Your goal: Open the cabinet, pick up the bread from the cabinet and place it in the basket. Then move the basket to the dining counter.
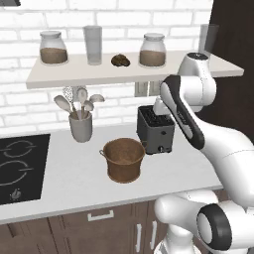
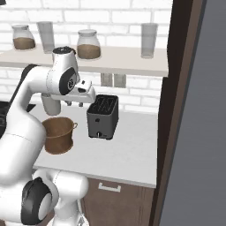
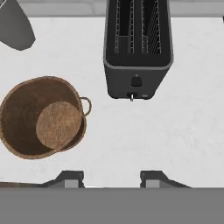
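The bread [image 1: 120,60], a small dark lumpy roll, lies on the wall shelf [image 1: 99,75] between a tall glass and a jar of brown powder. The round brown basket [image 1: 123,158] [image 2: 57,134] [image 3: 43,116] stands empty on the white worktop, left of the dark toaster [image 1: 156,130] [image 3: 137,48]. My gripper [image 2: 74,104] [image 3: 111,179] hangs open and empty above the worktop, pointing down, between the basket and the toaster and well below the shelf.
A grey utensil pot [image 1: 81,126] stands behind the basket. A black cooktop [image 1: 20,166] lies at the left. Two powder jars [image 1: 53,48] [image 1: 152,50] and glasses [image 1: 93,44] share the shelf. A dark brown panel [image 2: 178,110] rises close on the right.
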{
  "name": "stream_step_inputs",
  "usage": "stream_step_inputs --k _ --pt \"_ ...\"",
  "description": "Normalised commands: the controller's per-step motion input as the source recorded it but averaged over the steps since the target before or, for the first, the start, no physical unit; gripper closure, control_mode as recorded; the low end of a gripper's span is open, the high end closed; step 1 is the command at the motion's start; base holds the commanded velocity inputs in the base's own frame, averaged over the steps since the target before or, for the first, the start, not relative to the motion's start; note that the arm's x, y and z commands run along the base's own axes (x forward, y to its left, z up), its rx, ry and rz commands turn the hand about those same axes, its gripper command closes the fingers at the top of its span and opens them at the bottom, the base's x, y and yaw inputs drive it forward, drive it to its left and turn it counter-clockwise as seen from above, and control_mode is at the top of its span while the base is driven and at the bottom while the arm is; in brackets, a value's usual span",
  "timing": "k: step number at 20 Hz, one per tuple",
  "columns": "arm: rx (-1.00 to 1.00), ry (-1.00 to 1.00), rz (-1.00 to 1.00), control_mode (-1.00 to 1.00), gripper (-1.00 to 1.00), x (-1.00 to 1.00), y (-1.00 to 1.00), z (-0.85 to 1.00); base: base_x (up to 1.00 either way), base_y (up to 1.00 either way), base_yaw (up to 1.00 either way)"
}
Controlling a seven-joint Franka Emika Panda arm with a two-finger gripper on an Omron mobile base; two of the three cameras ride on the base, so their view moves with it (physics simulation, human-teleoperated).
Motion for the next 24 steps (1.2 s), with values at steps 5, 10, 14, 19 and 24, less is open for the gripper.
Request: stream_step_inputs --k 5,10,14,19,24 --pt "-0.05 -0.02 0.06 -1.00 -1.00 -0.09 0.29 0.00 0.00 0.00 0.00" --pt "-0.40 -0.35 0.25 -1.00 -1.00 -0.40 0.75 0.66 0.00 0.00 0.00" --pt "-0.38 -0.36 0.17 -1.00 -1.00 -0.20 0.62 1.00 0.00 0.00 0.00" --pt "-0.09 -0.17 0.34 -1.00 -1.00 0.33 0.29 1.00 0.00 0.00 0.00" --pt "-0.07 -0.07 0.39 -1.00 -1.00 0.47 0.27 0.90 0.00 0.00 0.00"
